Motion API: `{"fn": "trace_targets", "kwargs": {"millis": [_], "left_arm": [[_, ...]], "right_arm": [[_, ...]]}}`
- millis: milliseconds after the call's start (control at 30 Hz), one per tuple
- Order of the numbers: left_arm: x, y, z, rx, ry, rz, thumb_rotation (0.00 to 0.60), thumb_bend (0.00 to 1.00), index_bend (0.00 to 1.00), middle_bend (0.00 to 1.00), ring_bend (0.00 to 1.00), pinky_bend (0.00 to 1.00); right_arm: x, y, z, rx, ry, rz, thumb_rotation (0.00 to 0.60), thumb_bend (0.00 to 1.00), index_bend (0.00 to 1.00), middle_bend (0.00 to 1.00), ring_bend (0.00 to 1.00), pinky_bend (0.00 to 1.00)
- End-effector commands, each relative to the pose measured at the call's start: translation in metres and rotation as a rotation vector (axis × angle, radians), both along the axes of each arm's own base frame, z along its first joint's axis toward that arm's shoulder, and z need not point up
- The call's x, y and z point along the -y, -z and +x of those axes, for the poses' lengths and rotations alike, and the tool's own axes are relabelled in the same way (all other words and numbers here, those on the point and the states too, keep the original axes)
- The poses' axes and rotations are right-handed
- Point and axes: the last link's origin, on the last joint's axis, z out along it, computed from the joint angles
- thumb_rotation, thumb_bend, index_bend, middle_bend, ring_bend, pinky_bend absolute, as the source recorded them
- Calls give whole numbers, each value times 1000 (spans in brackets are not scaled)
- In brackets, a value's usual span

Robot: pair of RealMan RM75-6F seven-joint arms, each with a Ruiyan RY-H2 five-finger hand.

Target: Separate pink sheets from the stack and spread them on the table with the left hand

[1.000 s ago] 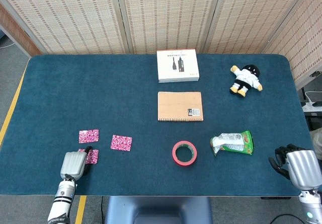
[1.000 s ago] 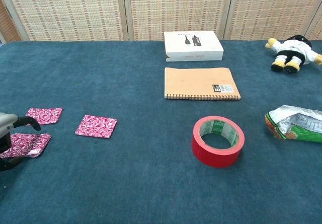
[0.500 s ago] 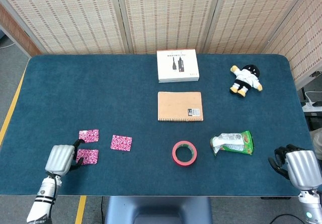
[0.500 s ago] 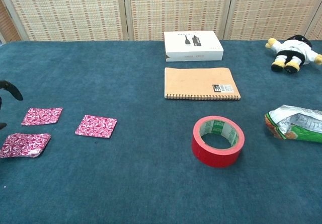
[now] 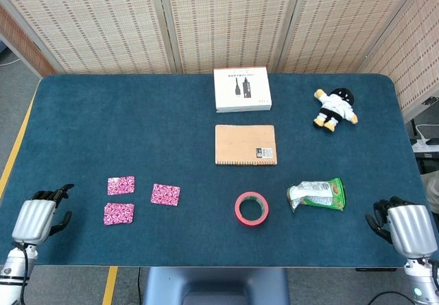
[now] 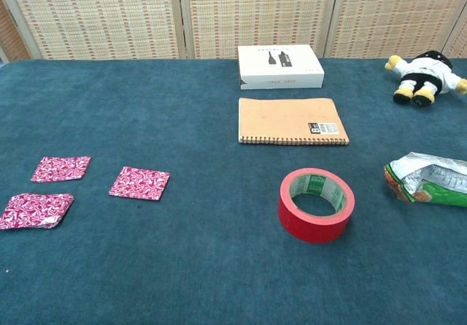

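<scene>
Your blue-carpeted desk (image 5: 137, 127) is fronting woven screens (image 5: 226, 20); three pink sheets (image 5: 165, 194) are lying apart, left robot hand (image 5: 38, 217) released, empty.

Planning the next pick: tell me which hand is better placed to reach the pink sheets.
Left. The left hand sits just beside the three pink sheets, holding nothing. The right hand is across the table.

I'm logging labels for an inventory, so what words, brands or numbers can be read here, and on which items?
White box: product picture and small print, too small to read.
Notebook: corner sticker, possibly a "B", otherwise unreadable.
Green snack packet: print unreadable.
Red tape roll: inner core markings blurred.
Pink sheets: pattern only, no text.
</scene>
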Motion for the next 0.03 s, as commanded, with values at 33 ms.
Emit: {"fn": "trace_targets", "kwargs": {"millis": [33], "left_arm": [[0, -1, -4, 11, -18, 2, 600, 396, 190, 367, 381, 333]], "right_arm": [[0, 0, 0, -4, -8, 3, 600, 169, 853, 786, 660, 842]]}}
